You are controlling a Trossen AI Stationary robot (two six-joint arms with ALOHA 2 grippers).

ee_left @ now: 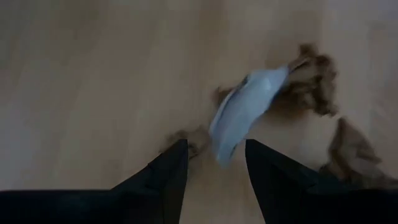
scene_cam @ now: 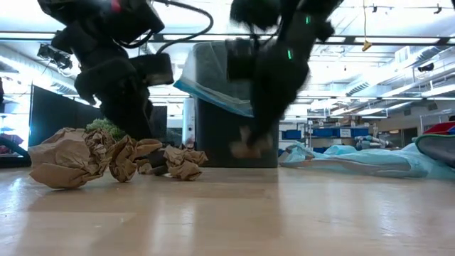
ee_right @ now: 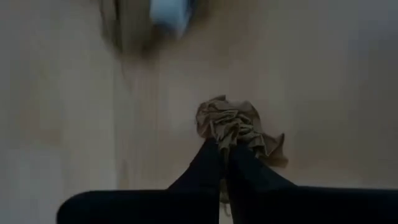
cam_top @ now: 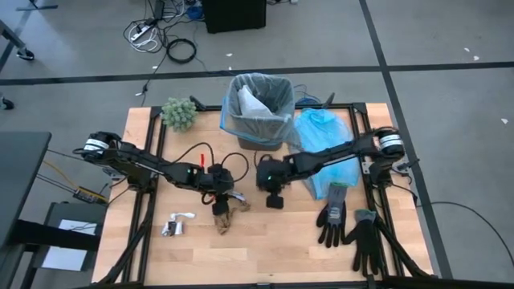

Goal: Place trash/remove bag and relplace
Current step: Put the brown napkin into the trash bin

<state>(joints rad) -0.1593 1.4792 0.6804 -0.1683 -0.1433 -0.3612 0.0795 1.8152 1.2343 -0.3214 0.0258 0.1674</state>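
Early in the task: right gripper (ee_right: pixel 225 149) pinched on a brown scrap (ee_right: pixel 239 132) at table centre, left gripper (ee_left: pixel 214 155) apart over paper (ee_left: pixel 245 112) at eight o'clock, more trash (cam_top: pixel 177 225) loose, bag (cam_top: pixel 259 108) lining the bin at twelve o'clock.

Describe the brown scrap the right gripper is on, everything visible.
The brown paper scrap is a small crumpled wad of tan paper, creased and folded, its ragged edges fanning out. It is pinched at its near edge by the right gripper, whose dark fingers are shut together on it. In the low view it hangs under the gripper, above the wooden table, in front of the black bin. Nothing else touches it.
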